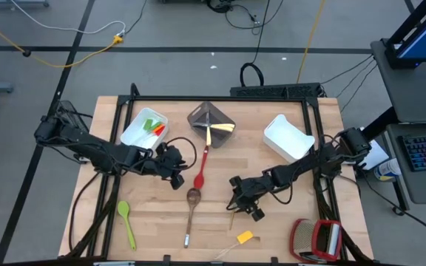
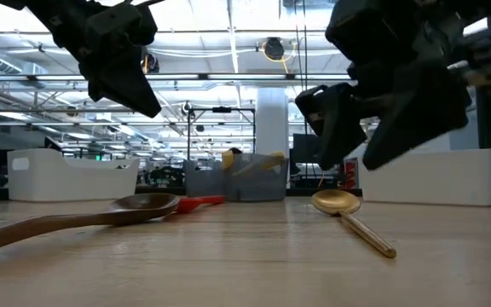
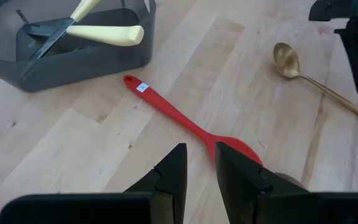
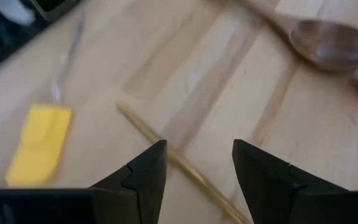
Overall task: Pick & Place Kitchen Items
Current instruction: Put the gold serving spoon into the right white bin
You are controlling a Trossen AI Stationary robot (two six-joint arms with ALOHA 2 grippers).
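My left gripper (image 1: 174,171) hangs over the middle of the table, narrowly open and empty (image 3: 199,152), just short of the bowl of a red spoon (image 3: 185,121) that lies flat. My right gripper (image 1: 240,199) is open (image 4: 197,149) and hovers over a gold spoon (image 2: 341,203). Its fingers stand on either side of the spoon's handle (image 4: 166,152), clear of it. A brown wooden spoon (image 1: 191,203), a green spoon (image 1: 126,222) and a small yellow piece (image 1: 244,237) lie on the near part of the table.
A grey bin (image 1: 211,124) at the far middle holds pale-handled knives. A white bin (image 1: 144,129) at the far left holds green and red items. Another white bin (image 1: 287,138) stands at the far right. A bulky red-and-silver object (image 1: 316,240) sits at the near right corner.
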